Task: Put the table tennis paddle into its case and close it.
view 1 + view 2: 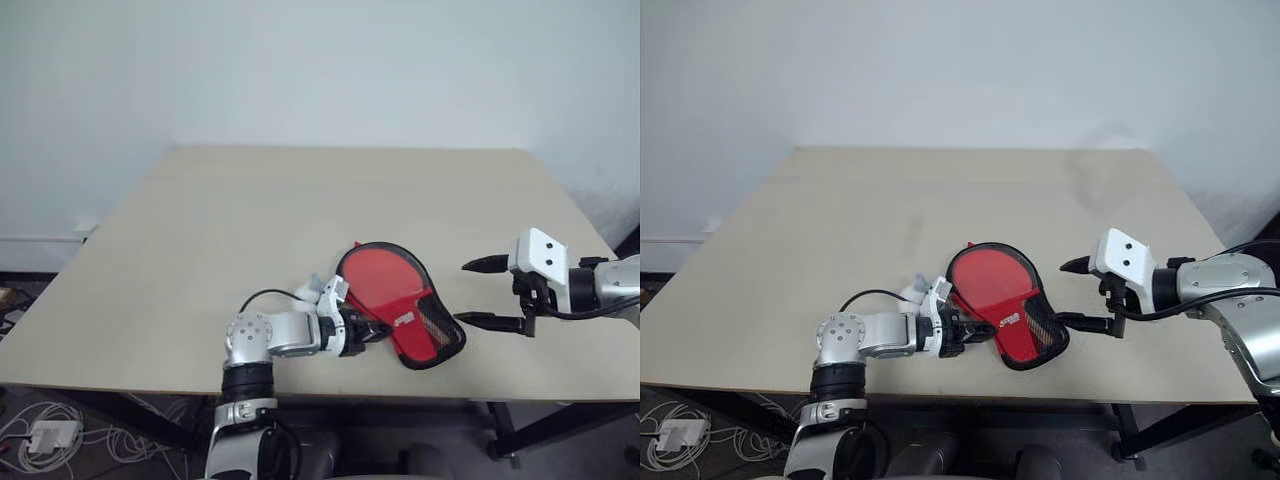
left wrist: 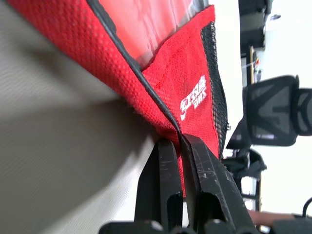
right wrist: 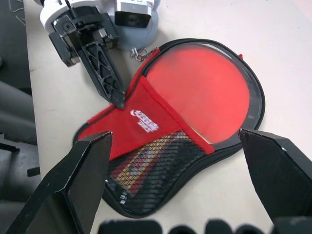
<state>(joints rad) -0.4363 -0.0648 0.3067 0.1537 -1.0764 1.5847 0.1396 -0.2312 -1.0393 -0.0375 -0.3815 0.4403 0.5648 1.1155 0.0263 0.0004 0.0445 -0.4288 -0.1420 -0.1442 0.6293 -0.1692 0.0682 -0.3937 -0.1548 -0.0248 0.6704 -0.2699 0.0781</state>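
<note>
Paddle looking already inside case, near front edge of table – closing seems left.
Left gripper (image 3: 119, 100) pinching case (image 1: 405, 310) edge w/ fingers together; right gripper (image 1: 487, 292) hovering just beside, fingers wide, holding nothing. Paddle (image 3: 204, 87) showing thru clear window. Table (image 1: 300, 210) otherwise bare, nothing blocking.

Case (image 3: 146, 124): coarse red woven cloth, white printed logo, black mesh panel, black piped edging, round part under glossy clear film. Left tool (image 2: 181, 146): matt black ribbed plastic fingers (image 2: 161, 185); wrist housing brushed silver metal. Right tool (image 1: 478, 292): smooth black fingers, white plastic shell. Worktop (image 1: 300, 210): pale matt laminate, smooth.
</note>
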